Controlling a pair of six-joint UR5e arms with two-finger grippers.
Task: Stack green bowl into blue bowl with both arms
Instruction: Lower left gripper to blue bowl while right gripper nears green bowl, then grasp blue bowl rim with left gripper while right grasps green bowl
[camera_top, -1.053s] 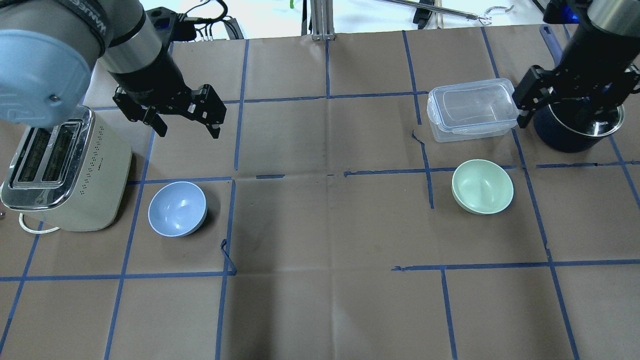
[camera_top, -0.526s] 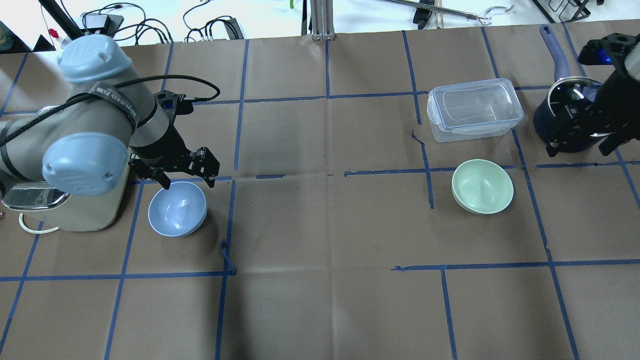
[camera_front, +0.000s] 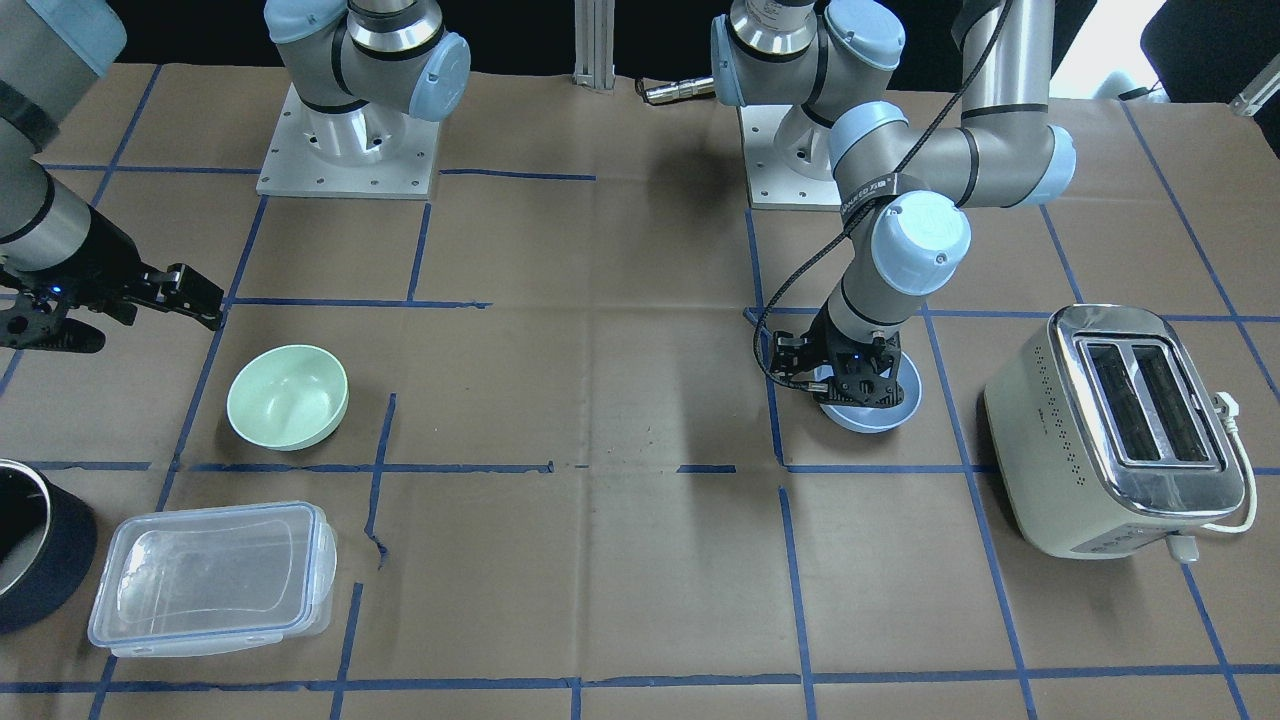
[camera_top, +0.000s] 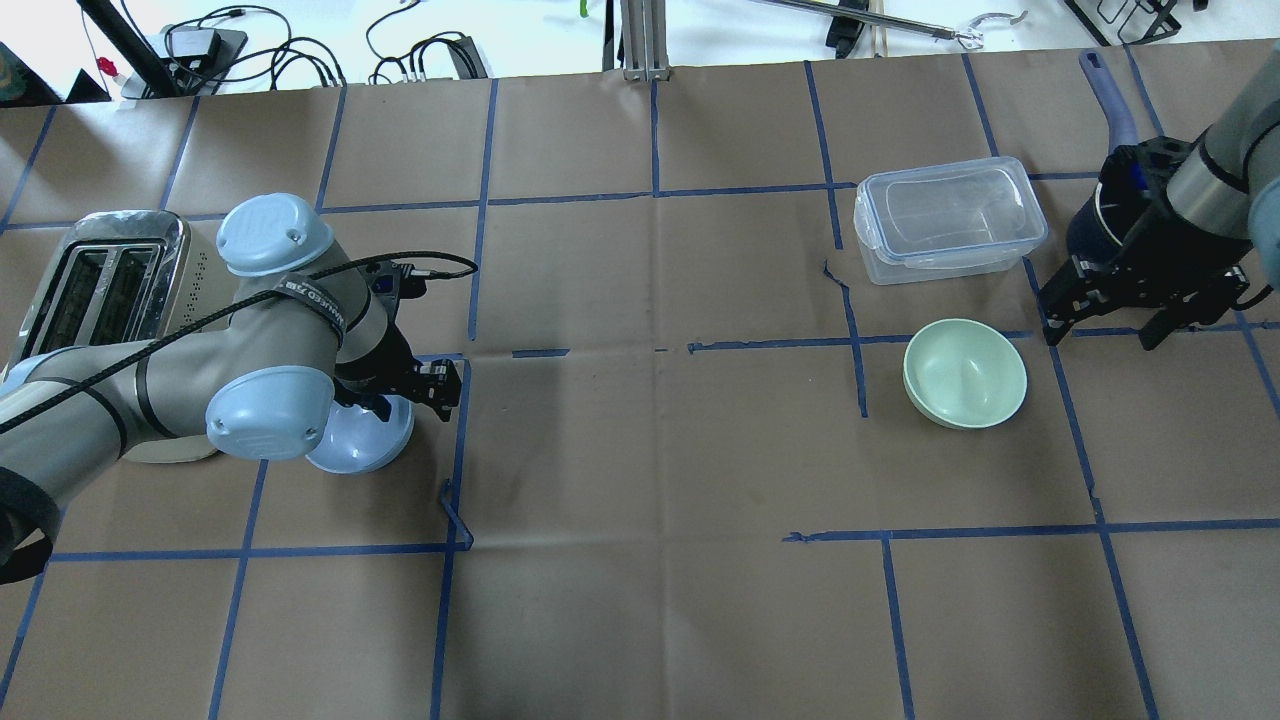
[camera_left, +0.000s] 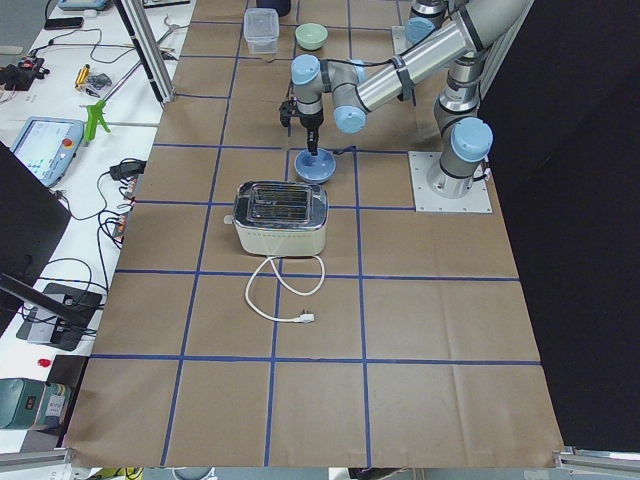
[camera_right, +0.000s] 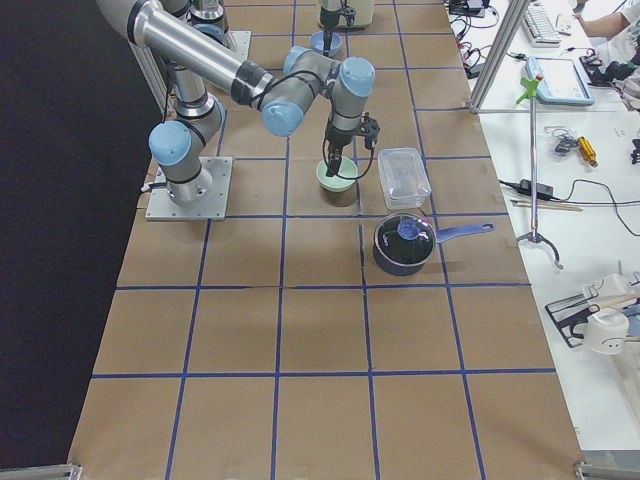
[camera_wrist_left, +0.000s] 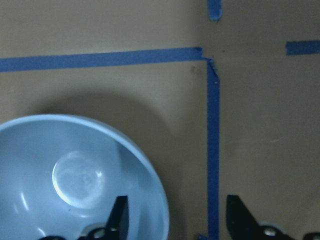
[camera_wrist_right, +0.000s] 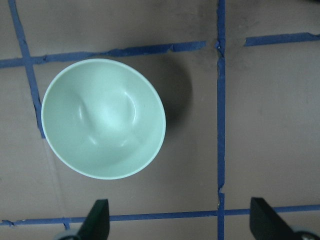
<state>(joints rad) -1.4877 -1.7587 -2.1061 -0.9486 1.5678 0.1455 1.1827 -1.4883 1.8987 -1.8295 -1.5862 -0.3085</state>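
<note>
The blue bowl (camera_top: 362, 447) sits on the brown paper table (camera_top: 640, 450), at about 9 o'clock from the table's middle in the overhead view. It is round and stands upright, with its open mouth pointing up. The left gripper (camera_top: 420, 392) is low at the bowl's 2 o'clock edge. Its jaws are spread wide over the rim: one finger (camera_wrist_left: 119, 216) is above the bowl and the other is outside above the paper. It is too hard to see if a finger touches the rim. The green bowl (camera_top: 965, 372) is far away, at about 3 o'clock from the table's middle. It is round too, and its mouth also points up. The right gripper (camera_top: 1100, 325) hangs above the table at the green bowl's 2 o'clock, not touching it, with its jaws wide apart and nothing between them. A cream toaster (camera_top: 100, 290) stands at the blue bowl's 10 o'clock. A clear box with a lid (camera_top: 947, 218) is at the green bowl's 12 o'clock, and a dark pot (camera_right: 405, 245) stands just past the box.
</note>
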